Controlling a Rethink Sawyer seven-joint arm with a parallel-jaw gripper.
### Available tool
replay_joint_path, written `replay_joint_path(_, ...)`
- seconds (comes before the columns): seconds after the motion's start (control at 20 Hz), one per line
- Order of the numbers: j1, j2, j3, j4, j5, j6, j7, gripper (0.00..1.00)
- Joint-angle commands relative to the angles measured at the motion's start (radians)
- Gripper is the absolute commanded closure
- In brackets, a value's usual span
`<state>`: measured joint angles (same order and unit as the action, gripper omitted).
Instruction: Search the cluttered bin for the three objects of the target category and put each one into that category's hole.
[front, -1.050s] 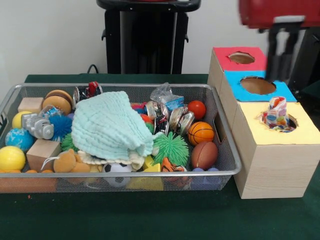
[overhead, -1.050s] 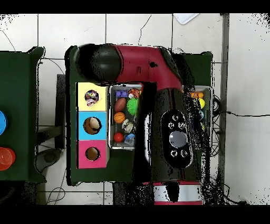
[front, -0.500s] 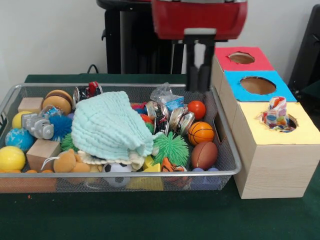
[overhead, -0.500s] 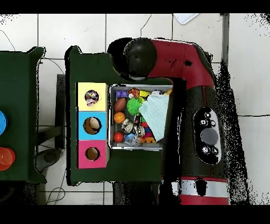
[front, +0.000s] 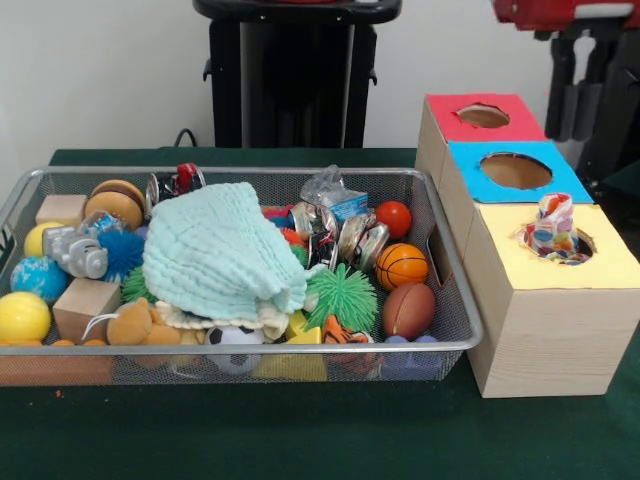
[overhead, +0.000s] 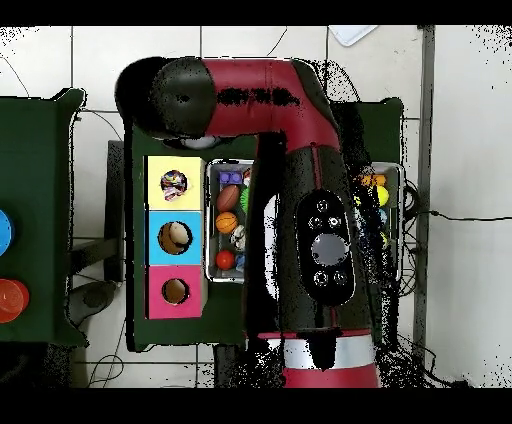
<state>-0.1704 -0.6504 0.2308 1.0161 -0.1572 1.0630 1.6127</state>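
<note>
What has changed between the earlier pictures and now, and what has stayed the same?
Only the arm moved. Half a second ago the gripper hung over the far right end of the wire bin; now it is further right in the front view, raised above the boxes, near the yellow box. It appears to carry nothing. The bin's contents, the mint cloth and the toy in the yellow box's hole stayed put.

The arm (overhead: 300, 180) is glossy red with rounded black joints and a black button panel.
</note>
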Motion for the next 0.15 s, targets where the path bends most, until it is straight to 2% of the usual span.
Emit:
replay_joint_path(0.05, -0.056, 0.01, 0.065, 0.007, -0.002, 0.13, -0.126, 1.0)
replay_joint_path(0.15, -0.061, 0.012, 0.071, 0.001, -0.004, 0.141, -0.132, 1.0)
